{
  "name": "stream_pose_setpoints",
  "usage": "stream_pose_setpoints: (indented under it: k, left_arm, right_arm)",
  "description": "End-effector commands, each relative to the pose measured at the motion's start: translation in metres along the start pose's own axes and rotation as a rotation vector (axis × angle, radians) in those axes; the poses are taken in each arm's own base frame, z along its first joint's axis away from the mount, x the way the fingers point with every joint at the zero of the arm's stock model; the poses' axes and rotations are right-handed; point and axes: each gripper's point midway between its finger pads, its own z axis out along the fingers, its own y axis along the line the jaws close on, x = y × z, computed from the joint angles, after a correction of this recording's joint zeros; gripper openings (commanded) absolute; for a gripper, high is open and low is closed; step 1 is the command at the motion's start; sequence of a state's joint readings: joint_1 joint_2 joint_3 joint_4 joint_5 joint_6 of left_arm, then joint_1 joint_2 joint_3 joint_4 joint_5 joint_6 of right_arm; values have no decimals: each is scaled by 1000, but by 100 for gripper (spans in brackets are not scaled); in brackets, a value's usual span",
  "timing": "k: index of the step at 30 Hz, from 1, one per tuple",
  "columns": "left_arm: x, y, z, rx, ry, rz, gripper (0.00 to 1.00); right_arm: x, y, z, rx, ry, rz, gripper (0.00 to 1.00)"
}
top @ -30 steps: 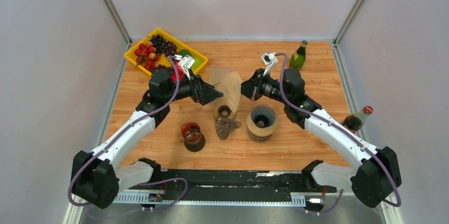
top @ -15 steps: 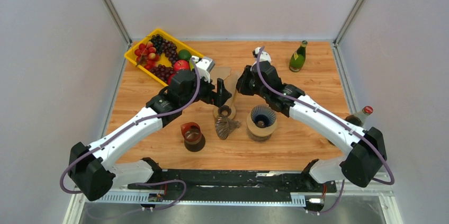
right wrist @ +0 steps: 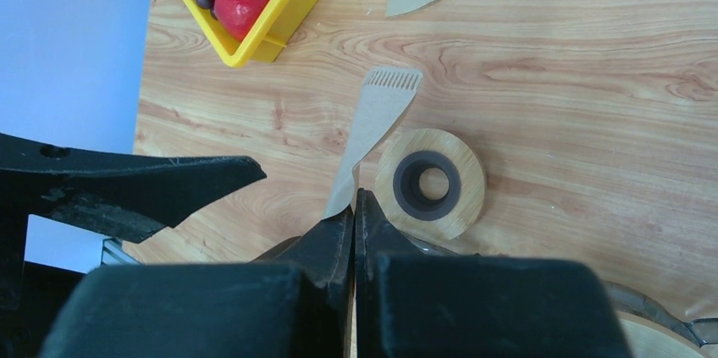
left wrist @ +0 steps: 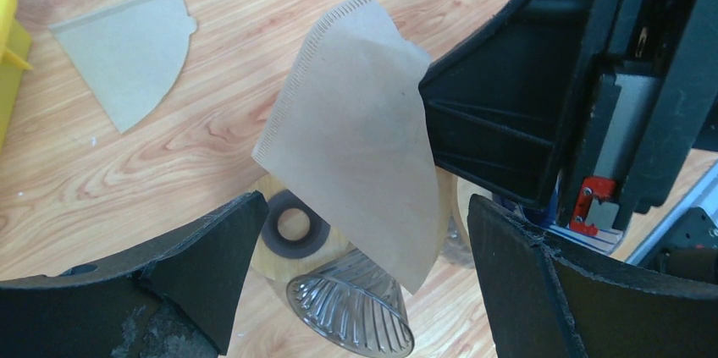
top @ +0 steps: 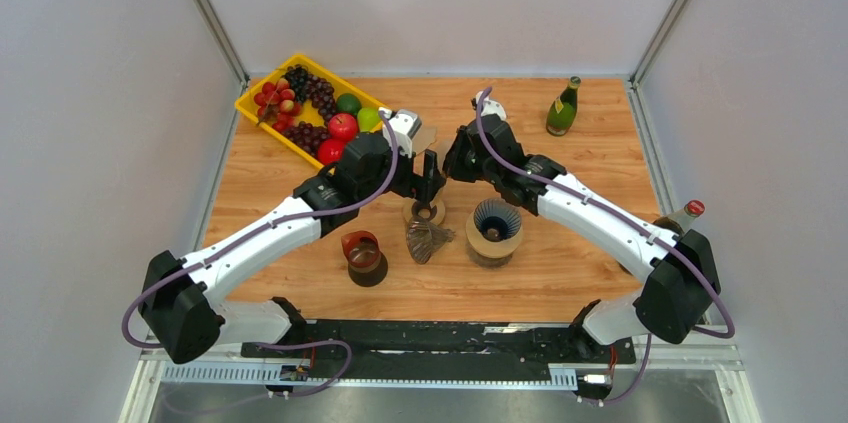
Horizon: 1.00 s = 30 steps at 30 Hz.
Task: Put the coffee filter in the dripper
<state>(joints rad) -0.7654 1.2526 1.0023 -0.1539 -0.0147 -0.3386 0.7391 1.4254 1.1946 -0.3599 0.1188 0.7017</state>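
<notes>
The right tool is clamped on one edge of the coffee filter, holding it aloft over mid-bench. The left tool gapes wide around it, gripping nothing. The blue dripper, at the filter's four o'clock, is empty, so placing is not yet done.

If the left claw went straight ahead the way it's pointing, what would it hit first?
Probably the paper coffee filter pinched by the right claw. It hangs just ahead of the open left claw, between its fingers, though depth is unclear.
</notes>
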Motion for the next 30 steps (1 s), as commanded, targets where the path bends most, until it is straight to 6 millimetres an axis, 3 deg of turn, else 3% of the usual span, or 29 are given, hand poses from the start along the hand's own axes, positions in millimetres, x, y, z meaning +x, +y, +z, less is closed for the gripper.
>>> stream_pose_setpoints:
  k: [1,16,30]
  left_arm:
    - [-30,5,-2,-79,-87,21,100]
    - [-32,44,-13,-321,-101,35,100]
    - [-31,26,9,-240,-60,13,100]
  right_arm:
    - [-14,23,-8,-69,-21,9,0]
    - [-14,22,-7,-66,-23,-39,0]
    - [-11,27,-1,-62,-21,-99,0]
